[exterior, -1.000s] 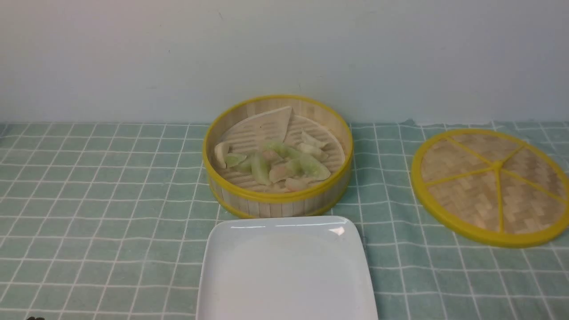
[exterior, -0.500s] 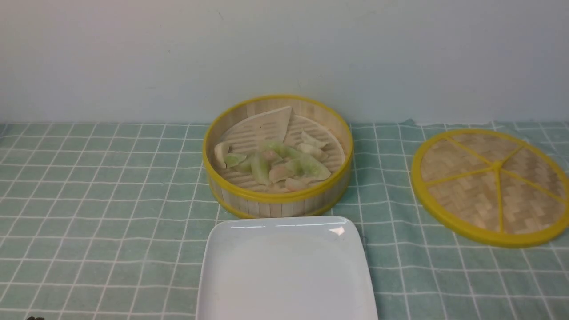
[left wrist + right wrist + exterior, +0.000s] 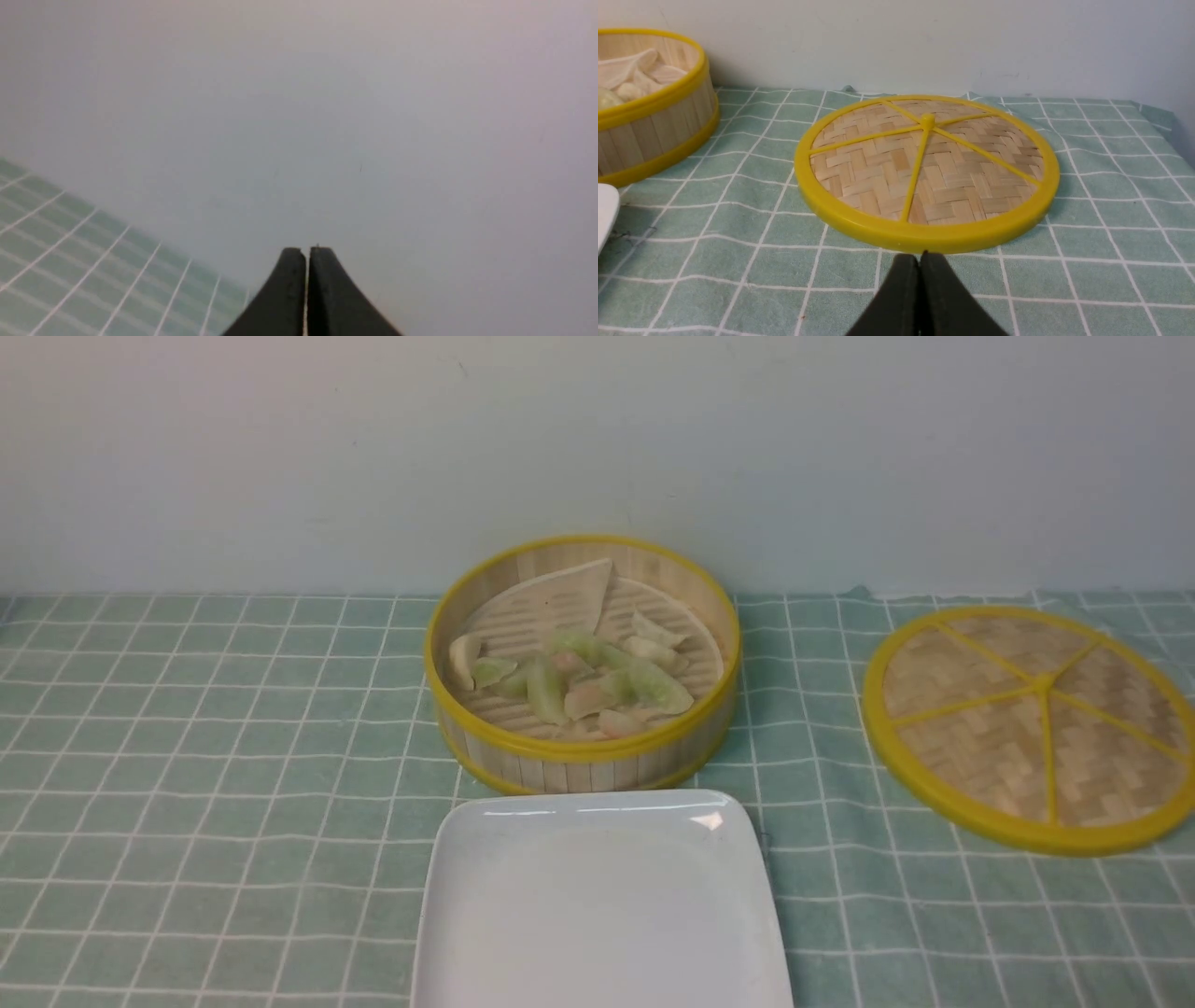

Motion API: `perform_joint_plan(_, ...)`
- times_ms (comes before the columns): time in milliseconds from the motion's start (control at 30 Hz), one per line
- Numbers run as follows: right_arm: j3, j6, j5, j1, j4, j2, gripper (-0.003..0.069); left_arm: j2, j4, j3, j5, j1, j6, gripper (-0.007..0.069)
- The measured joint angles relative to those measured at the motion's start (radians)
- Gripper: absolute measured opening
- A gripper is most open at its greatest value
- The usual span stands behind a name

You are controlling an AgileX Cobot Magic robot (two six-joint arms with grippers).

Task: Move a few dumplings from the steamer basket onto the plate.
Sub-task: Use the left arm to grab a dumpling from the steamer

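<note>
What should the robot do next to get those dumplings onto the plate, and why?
Probably open the left gripper and swing it over the basket. All the dumplings lie in the basket, the plate is bare, and the left gripper, like the right, is shut and empty. The right one faces the lid, with the basket at the edge of its view.

Finding: a dining-style layout staged against a plain pale wall [image 3: 280, 448]; whether it is a home or a test room cannot be told. Evidence: a green checked cloth [image 3: 187, 756] covers the whole working surface, its far edge rumpled where it meets the wall. On it stand a bamboo basket [image 3: 579, 761] of dumplings [image 3: 579, 681], a woven lid [image 3: 1027, 728] lying flat and a white plate [image 3: 597, 915].
</note>
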Motion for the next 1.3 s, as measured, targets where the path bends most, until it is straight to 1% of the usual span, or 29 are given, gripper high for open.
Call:
perform_joint_plan(33, 0.0, 0.0, 0.0, 0.0, 0.0, 0.0, -0.0014, 0.0, -0.006, 0.0, -0.009, 0.0, -0.005, -0.0006)
perform_joint_plan(67, 0.0, 0.0, 0.0, 0.0, 0.0, 0.0, -0.0014, 0.0, -0.035, -0.006, -0.042, 0.0, -0.044, -0.0006)
perform_joint_plan(100, 0.0, 0.0, 0.0, 0.0, 0.0, 0.0, -0.0014, 0.0, -0.053, -0.029, -0.042, 0.0, -0.068, -0.0006)
perform_joint_plan(167, 0.0, 0.0, 0.0, 0.0, 0.0, 0.0, -0.0014, 0.0, -0.055, -0.078, -0.002, 0.0, -0.083, -0.0006)
perform_joint_plan(200, 0.0, 0.0, 0.0, 0.0, 0.0, 0.0, -0.0014, 0.015, -0.045, -0.136, 0.047, 0.0, -0.084, -0.0006)
perform_joint_plan(267, 0.0, 0.0, 0.0, 0.0, 0.0, 0.0, -0.0014, 0.046, -0.029, -0.185, 0.109, 0.0, -0.081, -0.0006)
perform_joint_plan(333, 0.0, 0.0, 0.0, 0.0, 0.0, 0.0, -0.0014, 0.173, 0.028, -0.339, 0.316, 0.0, -0.057, -0.0006)
perform_joint_plan(433, 0.0, 0.0, 0.0, 0.0, 0.0, 0.0, -0.0014, 0.378, 0.062, -0.505, 0.571, 0.0, 0.002, -0.0006)
perform_joint_plan(500, 0.0, 0.0, 0.0, 0.0, 0.0, 0.0, -0.0014, 0.55, 0.072, -0.637, 0.78, 0.0, 0.074, -0.0006)
perform_joint_plan(533, 0.0, 0.0, 0.0, 0.0, 0.0, 0.0, -0.0014, 0.55, 0.072, -0.65, 0.8, 0.0, 0.083, -0.0006)
perform_joint_plan(567, 0.0, 0.0, 0.0, 0.0, 0.0, 0.0, -0.0014, 0.672, 0.076, -0.738, 0.913, 0.0, 0.138, -0.0006)
perform_joint_plan(633, 0.0, 0.0, 0.0, 0.0, 0.0, 0.0, -0.0014, 0.874, 0.078, -0.856, 1.062, 0.0, 0.247, -0.0006)
perform_joint_plan(667, 0.0, 0.0, 0.0, 0.0, 0.0, 0.0, -0.0014, 0.89, 0.078, -0.874, 1.078, 0.0, 0.273, -0.0006)
perform_joint_plan(700, 0.0, 0.0, 0.0, 0.0, 0.0, 0.0, -0.0014, 1.014, 0.074, -0.935, 1.115, -0.002, 0.326, -0.0006)
perform_joint_plan(800, 0.0, 0.0, 0.0, 0.0, 0.0, 0.0, -0.0014, 1.187, 0.08, -1.04, 1.132, -0.04, 0.386, -0.0006)
perform_joint_plan(867, 0.0, 0.0, 0.0, 0.0, 0.0, 0.0, -0.0014, 1.307, 0.104, -1.112, 1.124, -0.098, 0.403, -0.0006)
perform_joint_plan(1033, 0.0, 0.0, 0.0, 0.0, 0.0, 0.0, -0.0014, 1.475, 0.172, -1.237, 1.095, -0.219, 0.41, -0.0006)
perform_joint_plan(1067, 0.0, 0.0, 0.0, 0.0, 0.0, 0.0, -0.0014, 1.475, 0.175, -1.241, 1.095, -0.223, 0.41, -0.0006)
perform_joint_plan(1133, 0.0, 0.0, 0.0, 0.0, 0.0, 0.0, -0.0014, 1.577, 0.227, -1.307, 1.094, -0.269, 0.413, -0.0006)
perform_joint_plan(1167, 0.0, 0.0, 0.0, 0.0, 0.0, 0.0, -0.0014, 1.577, 0.232, -1.312, 1.094, -0.271, 0.413, -0.0006)
perform_joint_plan(1200, 0.0, 0.0, 0.0, 0.0, 0.0, 0.0, -0.0014, 1.641, 0.27, -1.359, 1.092, -0.283, 0.419, -0.0006)
perform_joint_plan(1267, 0.0, 0.0, 0.0, 0.0, 0.0, 0.0, -0.0014, 1.683, 0.29, -1.387, 1.085, -0.289, 0.429, -0.0006)
perform_joint_plan(1300, 0.0, 0.0, 0.0, 0.0, 0.0, 0.0, -0.0014, 1.723, 0.321, -1.425, 1.067, -0.292, 0.436, -0.0003)
